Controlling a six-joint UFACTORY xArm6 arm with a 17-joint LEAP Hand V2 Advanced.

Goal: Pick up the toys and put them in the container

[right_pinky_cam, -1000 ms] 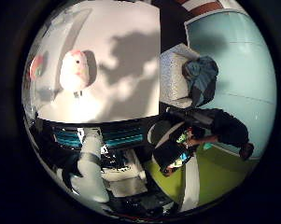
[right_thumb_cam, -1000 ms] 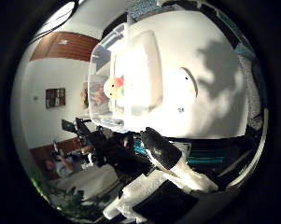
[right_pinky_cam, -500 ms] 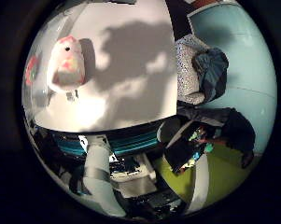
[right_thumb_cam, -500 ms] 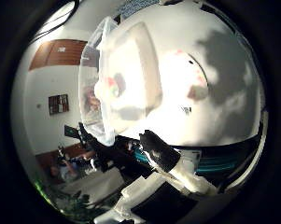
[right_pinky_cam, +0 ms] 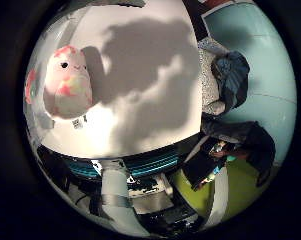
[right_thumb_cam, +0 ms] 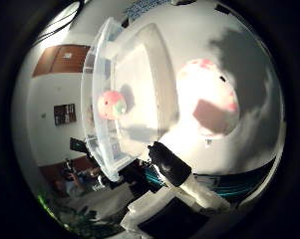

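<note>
Plush toy (right_pinky_cam: 66,85) looms nearer beside the container (right_thumb_cam: 109,124); hand's fingers unclear.

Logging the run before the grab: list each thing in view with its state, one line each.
plush toy: lying on the white table, beside the container, not held.
small toy: already inside the container.
container: clear, lidless, sitting on the table.
table: white, with the hand's shadow across it.
hand: over the table, touching nothing; whether open or shut cannot be told.

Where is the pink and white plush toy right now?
The plush toy lies on the white table, just outside the clear container, under the hand. Another small toy is already inside.
</note>
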